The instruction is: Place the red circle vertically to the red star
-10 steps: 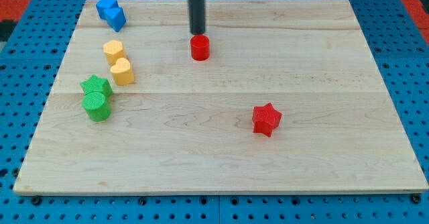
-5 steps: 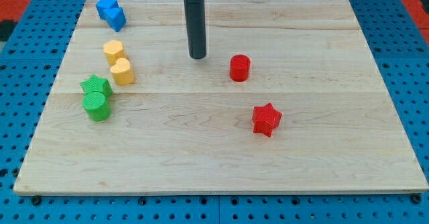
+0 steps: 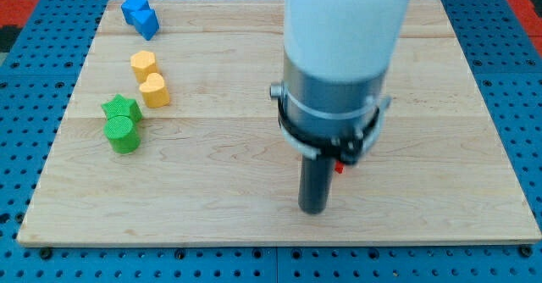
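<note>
My arm fills the middle of the view and its rod ends at my tip, near the view's bottom edge of the wooden board. Only a small red sliver shows beside the rod, under the arm's collar; I cannot tell its shape. The red circle and the rest of the red star are hidden behind the arm. My tip touches no visible block.
At the view's left stand two blue blocks, a yellow hexagon, a yellow block, a green star and a green circle. Blue pegboard surrounds the board.
The arm has swung from the view's top toward the bottom and now covers both red blocks. Earlier the red circle slid right and down, toward the red star.
</note>
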Motion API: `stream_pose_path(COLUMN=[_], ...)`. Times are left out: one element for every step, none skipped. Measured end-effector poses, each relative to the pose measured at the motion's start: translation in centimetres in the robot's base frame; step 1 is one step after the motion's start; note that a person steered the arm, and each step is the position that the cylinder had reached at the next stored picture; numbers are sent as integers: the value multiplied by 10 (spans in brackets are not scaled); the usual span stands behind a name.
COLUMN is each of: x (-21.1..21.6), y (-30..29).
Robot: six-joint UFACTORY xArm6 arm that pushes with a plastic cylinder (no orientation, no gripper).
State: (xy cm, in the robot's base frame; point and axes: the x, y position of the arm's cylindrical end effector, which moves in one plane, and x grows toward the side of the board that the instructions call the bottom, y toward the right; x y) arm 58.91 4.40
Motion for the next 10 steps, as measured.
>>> stream_pose_path(x=[-11, -55, -68, -68, -74, -135, -133, -171, -152, -175], y=[51, 54, 21, 28, 81, 81, 62, 61, 47, 24])
